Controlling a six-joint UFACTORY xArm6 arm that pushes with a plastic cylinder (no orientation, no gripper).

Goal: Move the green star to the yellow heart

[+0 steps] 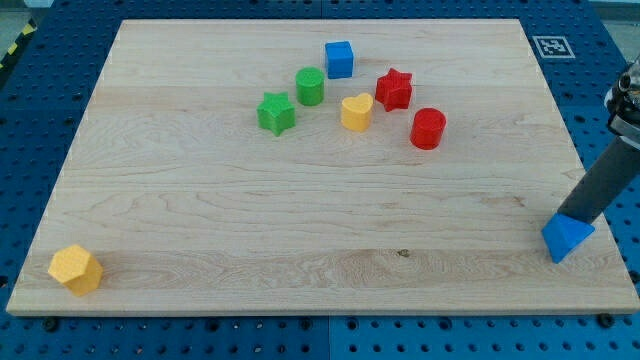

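The green star (pixel 276 113) lies in the upper middle of the wooden board (pixel 200 220). The yellow heart (pixel 356 112) lies to its right, a block's width or so away, not touching it. My tip (pixel 571 216) is far off at the view's lower right, right behind a blue block (pixel 566 238) near the board's right edge and seemingly touching it. The rod slants up to the view's right.
A green cylinder (pixel 310 87) sits just above and between the star and the heart. A blue cube (pixel 339 59), a red star (pixel 394 89) and a red cylinder (pixel 428 129) surround the heart. A yellow hexagonal block (pixel 76 269) lies at the lower left corner.
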